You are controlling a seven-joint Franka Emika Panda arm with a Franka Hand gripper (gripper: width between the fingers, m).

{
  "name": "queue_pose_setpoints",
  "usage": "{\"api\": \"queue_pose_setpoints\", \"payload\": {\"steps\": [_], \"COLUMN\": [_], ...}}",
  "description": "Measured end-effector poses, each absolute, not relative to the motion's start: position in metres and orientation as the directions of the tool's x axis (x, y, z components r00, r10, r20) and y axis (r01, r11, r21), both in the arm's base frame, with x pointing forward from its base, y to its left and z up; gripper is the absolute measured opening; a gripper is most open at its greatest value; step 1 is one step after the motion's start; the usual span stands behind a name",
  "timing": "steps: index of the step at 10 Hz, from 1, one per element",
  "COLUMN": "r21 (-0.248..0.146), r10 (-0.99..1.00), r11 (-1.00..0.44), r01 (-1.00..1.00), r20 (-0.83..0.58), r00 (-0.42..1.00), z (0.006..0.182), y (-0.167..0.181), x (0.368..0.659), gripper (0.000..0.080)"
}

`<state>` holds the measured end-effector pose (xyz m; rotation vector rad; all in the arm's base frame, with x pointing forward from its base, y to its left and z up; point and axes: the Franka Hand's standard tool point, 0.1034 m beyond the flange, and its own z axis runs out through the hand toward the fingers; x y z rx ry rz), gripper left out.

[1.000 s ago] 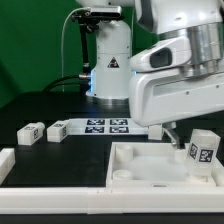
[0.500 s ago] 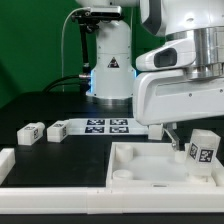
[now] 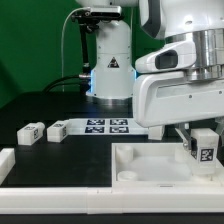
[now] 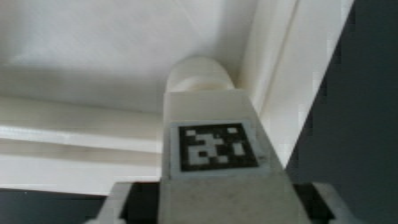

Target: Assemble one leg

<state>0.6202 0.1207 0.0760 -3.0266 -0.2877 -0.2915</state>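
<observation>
My gripper (image 3: 203,152) is closing on a leg (image 3: 204,145), a chunky white peg with a black-and-white tag on its side. It stands upright at the exterior view's right, over the near right corner of the large white panel (image 3: 150,165). In the wrist view the leg (image 4: 214,120) fills the middle, tag facing the camera, its rounded tip pointing at the panel's raised rim (image 4: 267,60). Two more legs (image 3: 30,132) (image 3: 57,129) lie on the table at the exterior view's left.
The marker board (image 3: 106,125) lies flat behind the panel. A white block (image 3: 6,160) sits at the exterior view's left edge. The robot base (image 3: 108,60) stands at the back. A white bar (image 3: 60,200) runs along the front.
The gripper has hardly moved, with the leg still between its fingers. The other legs have not moved.
</observation>
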Motion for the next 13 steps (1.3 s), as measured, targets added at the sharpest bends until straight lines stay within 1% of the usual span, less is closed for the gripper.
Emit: {"api": "queue_pose_setpoints", "payload": {"steps": [3,5,6,7,9,10,11,12,13], "r21": [-0.071,-0.081,-0.101,-0.142,-0.192,-0.216,-0.224,-0.240,-0.250], "r10": [0.171,0.139,0.071,-0.096,-0.366,-0.505,-0.578,-0.695,-0.771], "r11": [-0.980,-0.984,-0.991,-0.987,-0.922,-0.855,-0.808,-0.710,-0.626], "r01": [0.188,0.157,0.091,-0.071,-0.336,-0.472,-0.545,-0.662,-0.739], "r20": [0.196,0.194,0.189,0.175,0.155,0.134,0.118,0.083,0.055], "r00": [0.966,0.971,0.979,0.980,0.918,0.853,0.808,0.714,0.635], "z": [0.0760,0.0759,0.0758,0.0748,0.0745,0.0743,0.0741,0.0735,0.0734], "y": [0.1208,0.1215,0.1213,0.1182,0.1154,0.1141,0.1145,0.1158,0.1159], "x": [0.6202,0.6200,0.6200,0.6200,0.6187,0.6178,0.6178,0.6173,0.6173], "gripper": [0.0291,0.0291,0.0291,0.0291,0.0292,0.0292,0.0292,0.0294,0.0294]}}
